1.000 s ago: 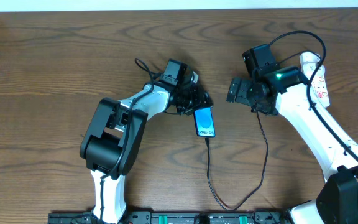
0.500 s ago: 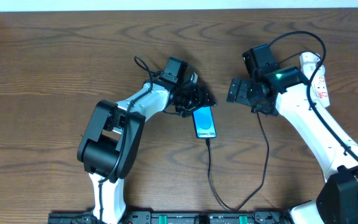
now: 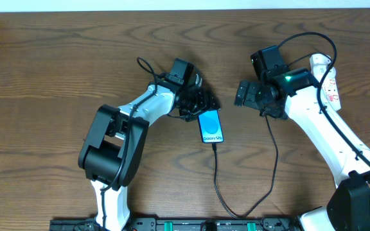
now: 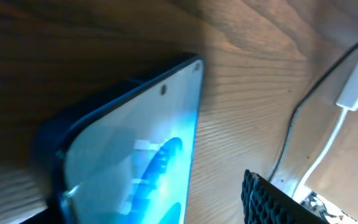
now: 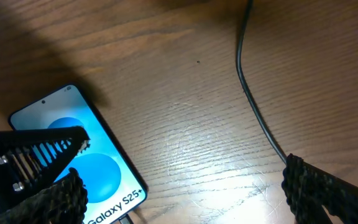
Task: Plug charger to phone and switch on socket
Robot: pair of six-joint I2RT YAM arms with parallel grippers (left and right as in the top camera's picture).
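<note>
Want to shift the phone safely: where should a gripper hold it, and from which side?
Probably take the phone across its two long edges, near mid-length, straight down from above. It lies flat, screen up, so only its narrow width fits between fingers; the charger meets its bottom end, so stay off that end.

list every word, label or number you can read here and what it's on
"Galaxy S25+": white text on the phone screen, clear in the right wrist view.
Red marks on the white right arm: too small to read.
White text on the phone screen in the left wrist view: blurred, unreadable.
</note>
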